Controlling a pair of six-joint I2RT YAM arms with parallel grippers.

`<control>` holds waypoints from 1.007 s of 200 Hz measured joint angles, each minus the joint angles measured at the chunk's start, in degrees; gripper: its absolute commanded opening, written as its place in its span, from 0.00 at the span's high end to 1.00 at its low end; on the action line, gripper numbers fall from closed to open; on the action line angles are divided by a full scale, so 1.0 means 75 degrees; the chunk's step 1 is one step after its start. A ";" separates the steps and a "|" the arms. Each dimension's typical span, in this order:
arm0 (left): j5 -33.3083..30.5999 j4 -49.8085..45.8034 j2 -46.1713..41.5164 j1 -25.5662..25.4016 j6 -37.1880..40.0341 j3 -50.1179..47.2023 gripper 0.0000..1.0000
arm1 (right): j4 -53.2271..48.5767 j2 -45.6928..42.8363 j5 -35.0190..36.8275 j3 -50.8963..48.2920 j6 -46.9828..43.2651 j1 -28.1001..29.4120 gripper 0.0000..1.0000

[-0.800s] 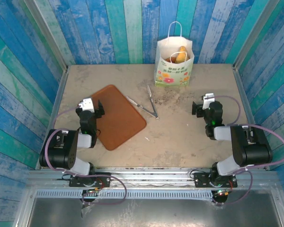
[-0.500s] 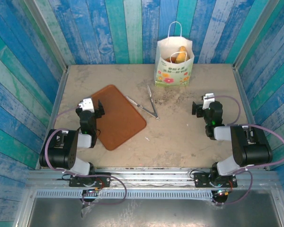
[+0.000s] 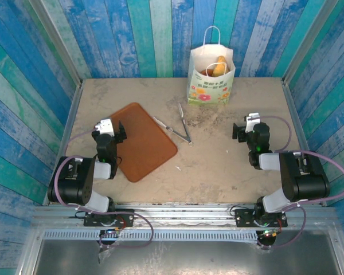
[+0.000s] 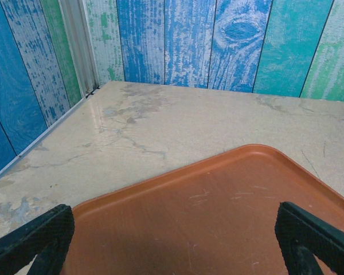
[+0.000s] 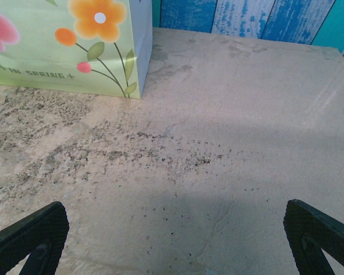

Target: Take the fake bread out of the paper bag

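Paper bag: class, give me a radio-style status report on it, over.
Both open, empty: left gripper over tray edge, right gripper facing bag. Bag upright, bread inside. Mid-table, tongs beside tray.

A robot test booth: painted plank walls around a table.

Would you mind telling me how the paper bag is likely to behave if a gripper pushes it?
The paper bag stands upright, taller than its base, so a nudge would probably tip or slide it. Its thin walls likely crumple rather than resist. The fake bread inside may steady it.
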 measured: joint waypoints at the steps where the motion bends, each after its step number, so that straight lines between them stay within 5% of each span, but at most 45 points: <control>1: 0.0000 0.0003 0.0000 0.0000 0.0000 0.0000 0.06 | 0.0000 0.0000 0.0000 0.0000 0.0000 0.0000 0.00; 62: -0.0009 0.0437 -0.0044 0.0003 -0.0003 -0.0358 0.06 | 0.0353 -0.0219 -0.0201 -0.0370 -0.0181 0.0055 0.00; 86: -0.0108 -0.0414 -0.0755 0.0003 -0.0096 -0.0370 0.06 | 0.0149 -0.0650 -0.0239 -0.0452 -0.0236 0.0090 0.00; 147: -0.0813 -0.3550 -0.3363 0.0006 -0.1757 0.0673 0.06 | -0.3579 -0.2512 -0.0017 0.1323 0.1099 0.0093 0.00; 173: 0.0038 -0.4223 -0.3911 0.0029 -0.2556 0.0799 0.06 | -0.4948 -0.2917 -0.0434 0.1816 0.1993 0.0079 0.00; 201: 0.1600 -0.4613 -0.3998 0.0029 -0.3206 0.0801 0.06 | -0.5555 -0.3005 -0.2081 0.1818 0.2562 0.0073 0.01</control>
